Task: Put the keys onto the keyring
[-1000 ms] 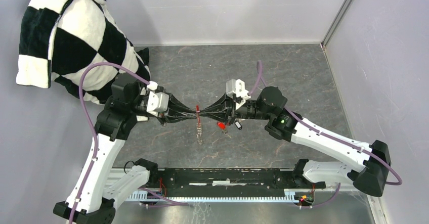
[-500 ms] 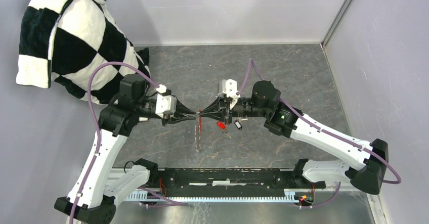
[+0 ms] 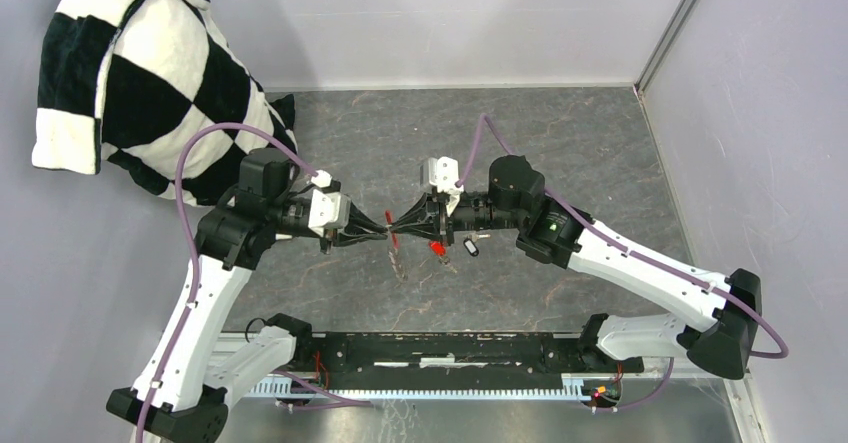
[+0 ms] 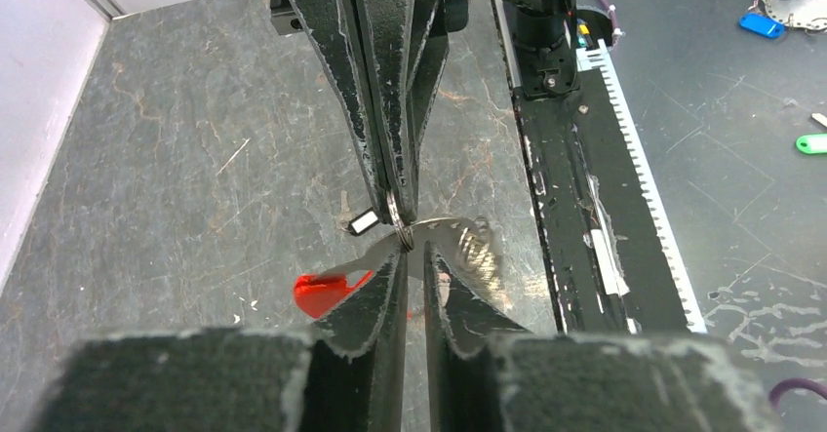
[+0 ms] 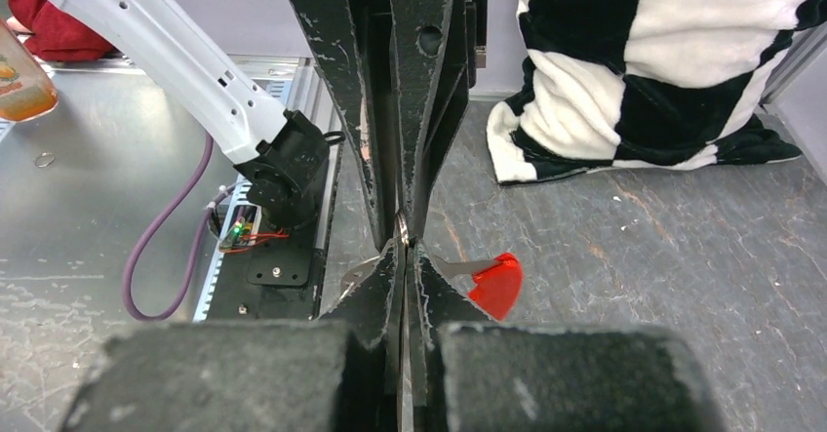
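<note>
The keyring [image 3: 392, 235] hangs in mid-air between both grippers, its silvery chain and fob [image 3: 401, 260] dangling blurred below. My right gripper [image 3: 398, 231] is shut on the thin ring [image 5: 401, 225], seen edge-on at the right gripper's [image 5: 403, 249] fingertips. My left gripper [image 3: 383, 231] faces it tip to tip. In the left wrist view the left gripper's [image 4: 417, 249] jaws stand a narrow gap apart, with the ring [image 4: 403, 235] touching one fingertip. The red-headed key [image 3: 436, 250] [image 5: 495, 284] [image 4: 322, 291] and the black-headed key [image 3: 471, 248] [image 4: 363, 222] lie on the table under the right fingers.
A black-and-white checkered cloth [image 3: 140, 73] is heaped at the back left. The black mounting rail [image 3: 440, 348] runs along the near edge. Walls close the table at the back and at the right [image 3: 760, 113].
Both grippers have stayed over about the same spot with the ring between them. The dangling chain has swung. Both keys on the table have stayed put.
</note>
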### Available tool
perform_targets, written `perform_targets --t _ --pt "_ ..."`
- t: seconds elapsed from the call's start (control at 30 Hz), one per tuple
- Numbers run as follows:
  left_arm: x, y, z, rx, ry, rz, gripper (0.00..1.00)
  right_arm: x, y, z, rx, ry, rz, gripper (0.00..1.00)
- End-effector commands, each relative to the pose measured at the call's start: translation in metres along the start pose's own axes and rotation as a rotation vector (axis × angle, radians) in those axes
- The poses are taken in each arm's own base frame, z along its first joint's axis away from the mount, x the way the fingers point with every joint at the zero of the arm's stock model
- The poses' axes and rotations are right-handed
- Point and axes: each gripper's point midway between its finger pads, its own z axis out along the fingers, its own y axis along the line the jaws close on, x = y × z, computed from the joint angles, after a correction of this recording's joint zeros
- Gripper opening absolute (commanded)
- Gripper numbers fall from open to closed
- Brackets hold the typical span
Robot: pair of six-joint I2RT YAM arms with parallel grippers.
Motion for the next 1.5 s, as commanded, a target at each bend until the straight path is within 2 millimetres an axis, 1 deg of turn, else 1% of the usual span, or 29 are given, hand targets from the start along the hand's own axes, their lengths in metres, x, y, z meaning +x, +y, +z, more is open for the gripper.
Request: perform_targets --t 0.0,0.13,0.3,0.53,0.63,0.67,0.7,0.87,1.0,1.1,1.3,1.47 --pt "0.000 -0.001 0.000 0.019 0.017 0.047 0.14 -0.035 0.001 0.002 -0.018 -0.072 -0.060 0.01" --pt "-0.004 0.003 0.001 0.025 0.014 0.047 0.14 -0.035 0.004 0.003 -0.035 -0.066 -0.062 0.01" --pt "-0.010 0.003 0.001 0.035 -0.001 0.032 0.20 -0.032 0.005 0.005 -0.040 -0.058 -0.058 0.01" --pt "-0.011 0.000 0.001 0.036 -0.002 0.024 0.21 -0.033 0.005 0.006 -0.038 -0.058 -0.051 0.01" --pt "-0.013 0.000 0.001 0.040 -0.006 0.013 0.26 -0.032 0.004 0.007 -0.032 -0.054 -0.049 0.01" --pt "-0.013 -0.001 0.001 0.039 -0.005 0.007 0.30 -0.031 0.003 0.007 -0.022 -0.051 -0.049 0.01" --pt "-0.014 -0.002 0.001 0.036 -0.005 0.004 0.32 -0.031 0.000 0.006 -0.009 -0.048 -0.049 0.01" --pt "-0.008 -0.006 -0.002 0.018 0.012 0.012 0.33 -0.031 -0.004 0.002 0.028 -0.043 -0.062 0.01" --pt "-0.007 -0.006 -0.001 0.016 0.016 0.009 0.30 -0.032 -0.004 0.003 0.026 -0.047 -0.058 0.01" --pt "-0.006 -0.005 0.000 0.021 0.016 0.000 0.25 -0.032 -0.002 0.004 0.011 -0.055 -0.049 0.01" --pt "0.001 -0.003 0.001 0.023 0.028 0.014 0.21 -0.037 0.002 0.007 -0.010 -0.073 -0.042 0.01" --pt "0.002 -0.001 0.003 0.027 0.035 0.020 0.14 -0.035 0.006 0.010 -0.030 -0.074 -0.026 0.01"
